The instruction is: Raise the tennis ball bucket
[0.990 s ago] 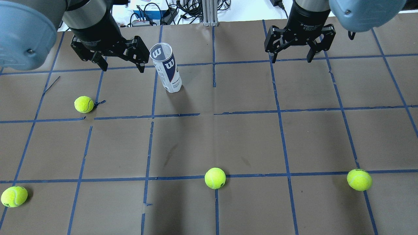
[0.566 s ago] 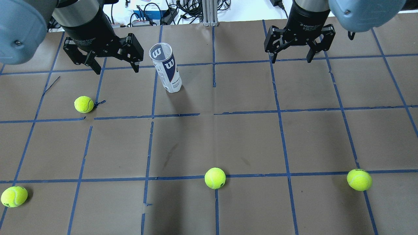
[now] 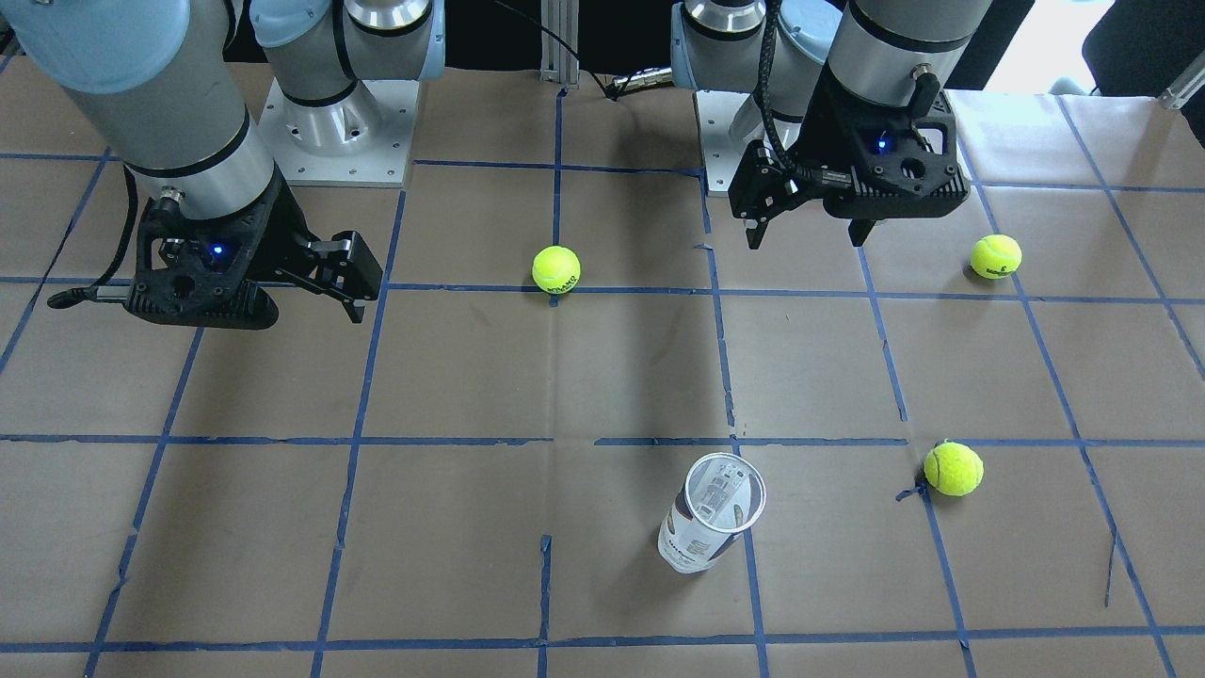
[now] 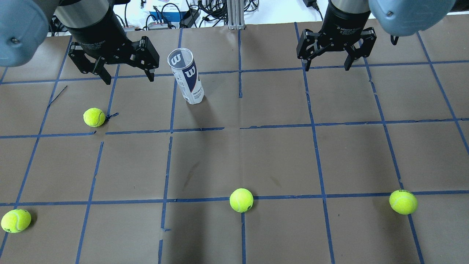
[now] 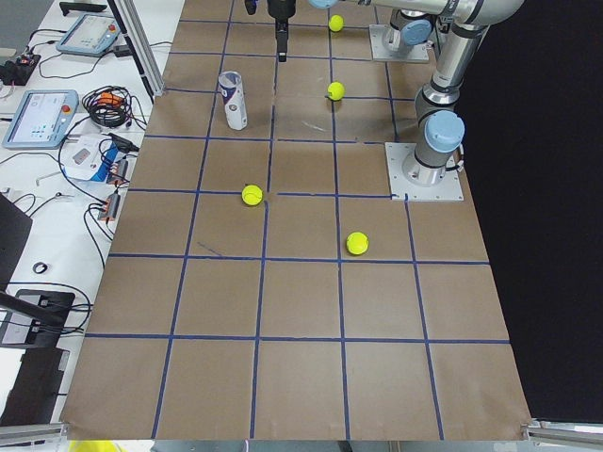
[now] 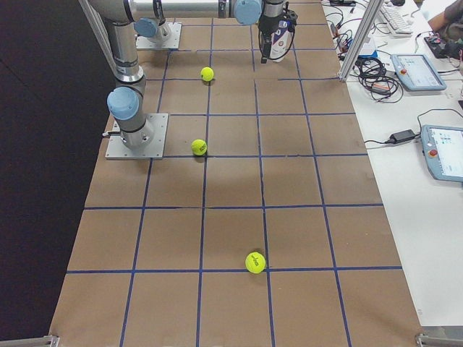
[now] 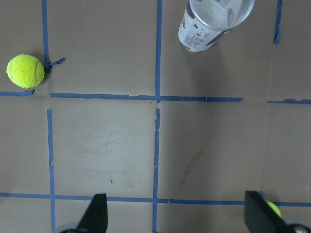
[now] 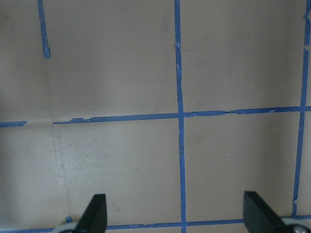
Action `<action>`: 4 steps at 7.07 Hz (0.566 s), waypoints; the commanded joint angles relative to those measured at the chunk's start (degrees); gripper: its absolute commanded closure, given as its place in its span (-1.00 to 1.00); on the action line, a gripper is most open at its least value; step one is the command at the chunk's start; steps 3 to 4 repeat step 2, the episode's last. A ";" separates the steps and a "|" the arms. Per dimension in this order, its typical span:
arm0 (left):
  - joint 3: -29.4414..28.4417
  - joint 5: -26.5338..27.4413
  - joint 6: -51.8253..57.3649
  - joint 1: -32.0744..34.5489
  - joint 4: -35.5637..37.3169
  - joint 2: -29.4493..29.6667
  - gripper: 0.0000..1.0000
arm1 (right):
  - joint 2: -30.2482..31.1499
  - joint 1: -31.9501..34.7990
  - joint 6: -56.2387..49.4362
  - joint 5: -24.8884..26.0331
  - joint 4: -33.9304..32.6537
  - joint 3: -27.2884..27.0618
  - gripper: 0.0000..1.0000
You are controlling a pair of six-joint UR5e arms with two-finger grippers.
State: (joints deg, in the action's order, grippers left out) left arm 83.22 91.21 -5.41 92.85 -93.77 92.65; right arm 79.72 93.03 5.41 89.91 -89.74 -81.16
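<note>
- 1 bucket (image 4: pixel 186 77) is seen, stood upright on the table (image 4: pixel 278 157), at the upper left-centre of the overhead view. Its open top is turned towards the camera, and a white and navy label is carried on its wall.
- 4 balls are counted in the overhead view: 1 at mid left (image 4: pixel 94 117), 1 at lower centre (image 4: pixel 241 200), 1 at lower right (image 4: pixel 403 201) and 1 in the lower left corner (image 4: pixel 15 220). All are kept well apart from the bucket.
- 2 grippers are seen, both held above the table near the top edge of the overhead view.
- The left gripper (image 4: pixel 129 80) is placed at upper left, near the bucket's rim but apart from it. Its fingers (image 7: pixel 95 213) are spread wide, and nothing is held or touched. In its wrist view the bucket (image 7: pixel 214 22) is shown at the top edge, right of centre, far from the 2 fingers at the bottom edge.
- The right gripper (image 4: pixel 327 68) is placed at upper right, well apart from the bucket. Its fingers (image 8: pixel 95 213) are spread wide too, and only taped table is seen between them.
</note>
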 commanded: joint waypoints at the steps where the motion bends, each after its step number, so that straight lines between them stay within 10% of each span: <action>1: -0.07 0.11 0.13 -0.13 0.00 -0.02 -1.00 | 0.00 -0.04 0.13 0.00 0.09 0.04 -1.00; 4: -0.07 0.20 0.13 -0.21 0.00 -0.19 -1.00 | 0.00 -0.04 0.30 0.00 0.09 0.04 -1.00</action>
